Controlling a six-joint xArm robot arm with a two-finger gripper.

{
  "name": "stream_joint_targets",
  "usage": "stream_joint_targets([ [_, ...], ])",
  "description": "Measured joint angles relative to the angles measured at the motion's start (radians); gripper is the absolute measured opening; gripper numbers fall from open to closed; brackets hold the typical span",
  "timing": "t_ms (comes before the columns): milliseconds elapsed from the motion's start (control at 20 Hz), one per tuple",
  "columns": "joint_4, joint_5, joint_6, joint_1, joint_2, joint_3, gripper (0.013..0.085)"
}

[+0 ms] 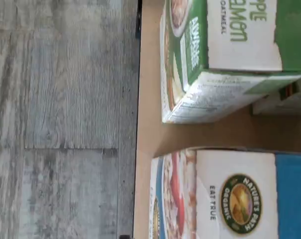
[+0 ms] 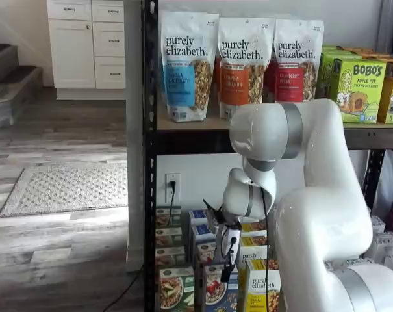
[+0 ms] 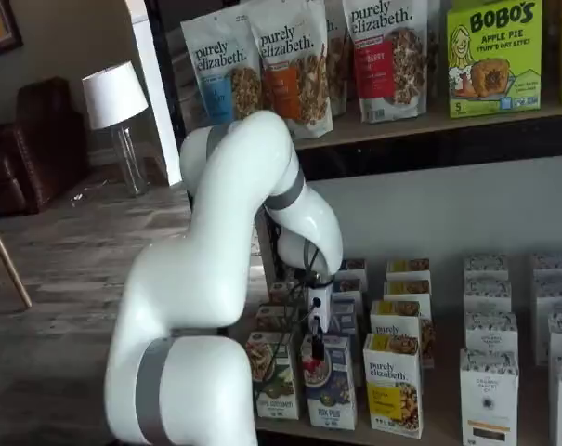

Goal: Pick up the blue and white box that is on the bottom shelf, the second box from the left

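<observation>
We take the blue and white box as our landmark. It stands upright at the front edge of the bottom shelf, with the green carton just beside it on one flank and the yellow carton on the other; more blue cartons stand in a row behind it. In the wrist view the blue and white box shows its white top panel and blue edge, with a strip of bare shelf board between it and the green carton.

We judge it light, a thin cardboard carton that is stiff enough to pinch but will dent under hard pressure, with a smooth printed skin that could slip. The narrow upper part looks like the best hold, fingers on the two broad faces, since the neighbours crowd its sides.

The gripper hangs in front of the box's upper front face. Its fingers are too small and dark for us to see a gap, yet we read the jaws as spread to their widest, holding nothing; we cannot tell whether they touch the carton.
</observation>
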Motion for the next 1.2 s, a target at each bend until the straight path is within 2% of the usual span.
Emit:
stream_joint_targets([
  [350,0.007,-0.006,-0.015,-0.009,0.029,-0.03,0.085],
  [850,-0.09,0.036,0.076,-0.003,0.09,-0.107,0.085],
  [1200,-0.126,0.046,0.114,0.005,0.132,-0.153,0.085],
])
